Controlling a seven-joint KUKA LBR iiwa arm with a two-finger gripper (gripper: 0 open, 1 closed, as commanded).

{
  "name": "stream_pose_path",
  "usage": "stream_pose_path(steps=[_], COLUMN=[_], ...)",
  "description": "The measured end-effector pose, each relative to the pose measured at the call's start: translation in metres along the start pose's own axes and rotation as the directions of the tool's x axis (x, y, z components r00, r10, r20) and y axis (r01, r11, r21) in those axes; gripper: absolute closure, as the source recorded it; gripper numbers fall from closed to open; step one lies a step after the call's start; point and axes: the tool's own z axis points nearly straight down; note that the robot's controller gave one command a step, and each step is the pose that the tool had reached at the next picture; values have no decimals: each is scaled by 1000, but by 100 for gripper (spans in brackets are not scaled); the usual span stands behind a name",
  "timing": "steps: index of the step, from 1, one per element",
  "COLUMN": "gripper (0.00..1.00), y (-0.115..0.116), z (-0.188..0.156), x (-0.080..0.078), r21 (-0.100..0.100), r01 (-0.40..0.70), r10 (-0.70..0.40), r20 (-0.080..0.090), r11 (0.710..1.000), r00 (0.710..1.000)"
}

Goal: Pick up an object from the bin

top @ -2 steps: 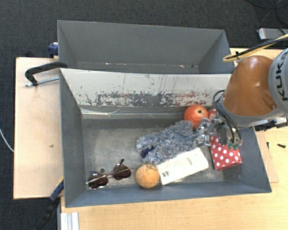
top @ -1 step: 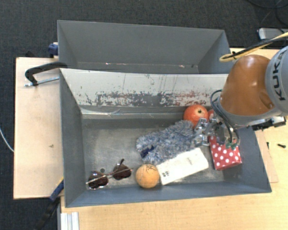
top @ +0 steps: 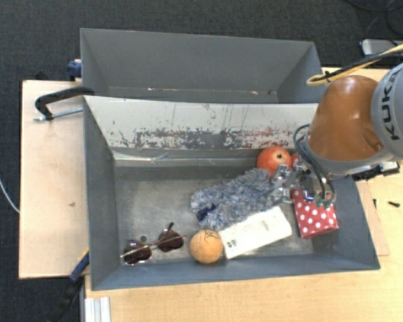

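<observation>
- Front of bin (top: 99, 200): you've got sunglasses (top: 152, 245), orange ball (top: 206, 246), white box (top: 257, 231) in a row.
- Mid: blue-grey cloth (top: 232, 196); red dotted box (top: 316, 218) at rt.
- Jaws over cloth's rt end, beside dotted box; you can't tell if apart or together.
- Back: red fruit (top: 273, 158) by wall.

The gripper (top: 292, 182) hangs at the right of the grey metal bin (top: 99, 200), between a round red fruit (top: 273, 158) and a red box with white dots (top: 317, 219), beside a fuzzy blue-grey cloth (top: 232, 196). A flat white box (top: 257, 231), a round orange ball (top: 206, 246) and dark sunglasses (top: 152, 245) lie along the front.
</observation>
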Motion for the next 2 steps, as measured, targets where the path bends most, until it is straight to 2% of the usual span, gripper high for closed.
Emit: stream_pose_path(steps=[1, 2], gripper=[100, 100], y=[12, 16], z=[29, 48], x=[-11, -13], r21=[1, 0], r01=[39, 44], r10=[-39, -44], r20=[0, -1], r11=[999, 999], r00=[999, 999])
